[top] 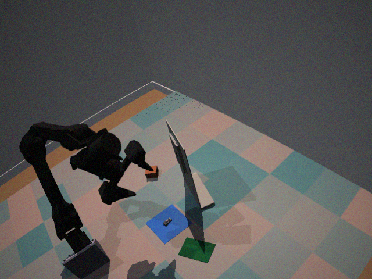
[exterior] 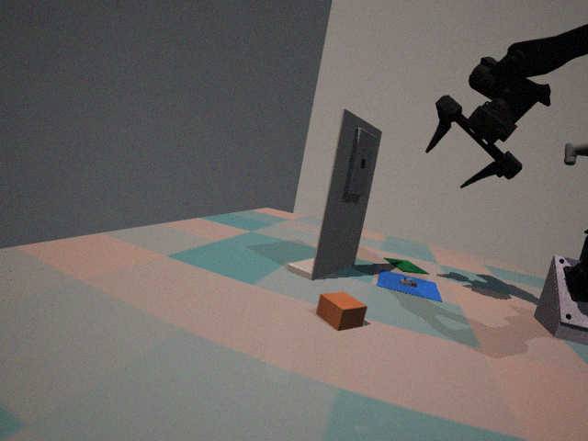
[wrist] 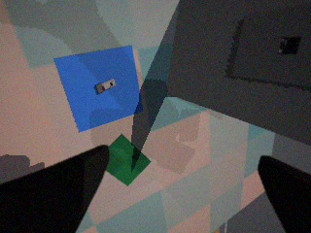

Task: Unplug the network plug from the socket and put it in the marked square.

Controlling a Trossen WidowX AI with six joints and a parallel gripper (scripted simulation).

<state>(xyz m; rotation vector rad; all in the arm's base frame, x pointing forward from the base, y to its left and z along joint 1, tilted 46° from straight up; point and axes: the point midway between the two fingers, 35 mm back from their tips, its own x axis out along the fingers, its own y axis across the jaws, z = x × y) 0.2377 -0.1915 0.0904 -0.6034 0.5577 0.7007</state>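
In the top view, the black gripper (top: 140, 180) hangs at centre left, its fingers spread nearly full width and holding nothing. Lower centre, the network plug (top: 167, 221), a small grey block with a dark spot, lies flat inside the blue marked square (top: 156, 226). Right of it stands the upright panel (top: 183, 162).

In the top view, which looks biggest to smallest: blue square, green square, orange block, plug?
1. Blue square
2. Green square, part shaded by the panel
3. Orange block, farther from the camera, so its true size is unsure
4. Plug, tiny, lying on the blue square
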